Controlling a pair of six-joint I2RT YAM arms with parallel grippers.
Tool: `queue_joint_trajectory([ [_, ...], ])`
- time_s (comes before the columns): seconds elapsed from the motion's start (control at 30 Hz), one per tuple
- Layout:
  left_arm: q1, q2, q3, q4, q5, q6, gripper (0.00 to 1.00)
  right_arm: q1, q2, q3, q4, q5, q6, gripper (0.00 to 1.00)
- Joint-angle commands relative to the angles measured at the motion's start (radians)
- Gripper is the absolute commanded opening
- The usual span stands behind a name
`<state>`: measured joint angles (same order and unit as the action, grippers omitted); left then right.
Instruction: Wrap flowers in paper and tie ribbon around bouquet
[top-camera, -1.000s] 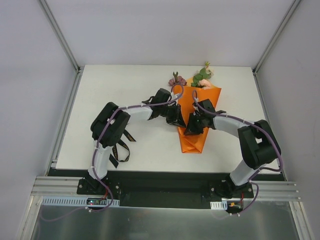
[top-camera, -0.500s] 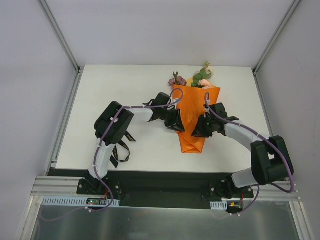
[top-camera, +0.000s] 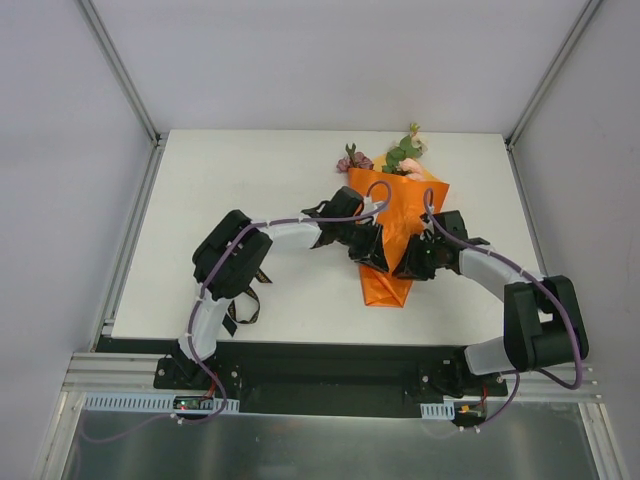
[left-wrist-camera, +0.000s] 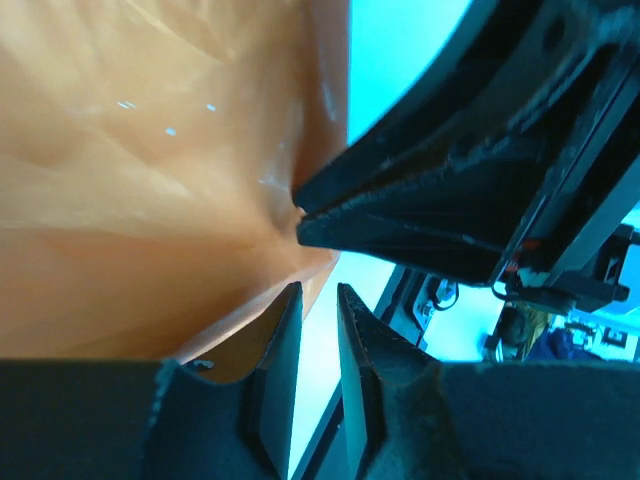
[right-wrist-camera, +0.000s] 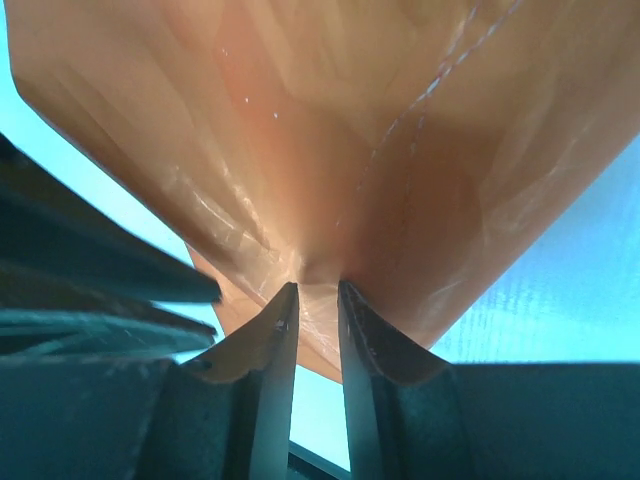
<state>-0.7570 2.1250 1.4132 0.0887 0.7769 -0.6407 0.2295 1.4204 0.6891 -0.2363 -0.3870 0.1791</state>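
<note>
Checking item one, Tech A asks: where does the bouquet (top-camera: 396, 215) lie?

Tech B: Flat on the table (top-camera: 250, 180), right of centre. The wide end points far, with the flowers (top-camera: 400, 157) showing beyond its rim. The tip points toward the near edge.

Tech A: State of the left gripper (top-camera: 378, 256)?

Tech B: It sits at the left side of the bouquet's narrow part. The left wrist view shows its fingers (left-wrist-camera: 272, 350) set narrow, with table visible through the gap. An edge of the paper (left-wrist-camera: 150, 150) ends at one fingertip. Whether the jaws nip that edge cannot be told.

Tech A: Right gripper (top-camera: 407, 267)?

Tech B: It sits at the right side of the same narrow part, facing the left gripper, the two close together. Its fingers (right-wrist-camera: 365, 345) are nearly together, and the paper puckers to a point at their tips. The left wrist view shows the same pucker from the side. This gripper pinches the paper.

Tech A: Ribbon (top-camera: 243, 305)?

Tech B: On the table at the near left, in loose loops partly under the left arm (top-camera: 235, 260), well apart from the bouquet.
</note>
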Motion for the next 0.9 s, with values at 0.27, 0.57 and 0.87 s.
queue_joint_trajectory([
  [0.27,-0.001,0.084,-0.014,0.025,-0.016,0.026,0.14,-0.182,0.069,-0.002,0.081,-0.226,0.022,0.25],
  [0.57,0.013,0.072,-0.074,0.025,-0.059,0.024,0.0,-0.248,0.175,0.058,0.118,-0.274,0.042,0.22],
  [0.87,0.012,0.089,-0.137,0.02,-0.142,-0.042,0.0,-0.389,0.311,0.194,0.069,-0.274,0.045,0.21],
])
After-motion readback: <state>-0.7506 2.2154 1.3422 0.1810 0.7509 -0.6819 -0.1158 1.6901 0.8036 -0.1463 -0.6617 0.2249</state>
